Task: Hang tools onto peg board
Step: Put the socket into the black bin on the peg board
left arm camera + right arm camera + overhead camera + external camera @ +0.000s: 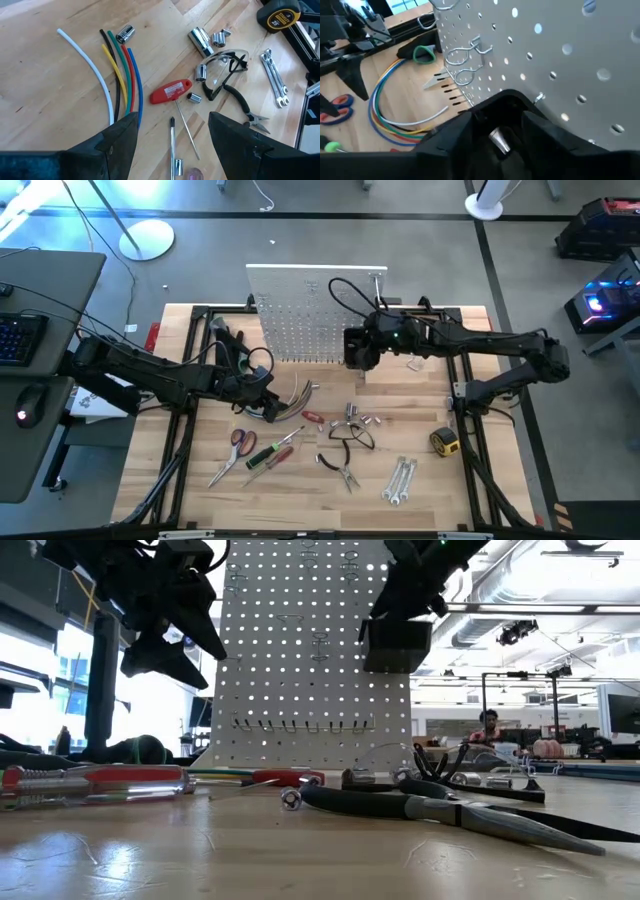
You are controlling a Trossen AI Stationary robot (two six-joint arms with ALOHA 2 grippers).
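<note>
Socket [499, 139] between right tool [496, 131] fingers, over bin [397, 645].

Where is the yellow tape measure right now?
In the high view the yellow tape measure lies on the table's right side, near the black frame rail, just above and right of the silver wrenches.

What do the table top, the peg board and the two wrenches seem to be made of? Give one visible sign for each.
Table top: pale wood, unpainted; grain and plank seams show.
Peg board: white panel, probably painted metal or plastic; smooth, with punched holes.
Wrenches: bare polished metal, likely steel; silvery glints.
</note>
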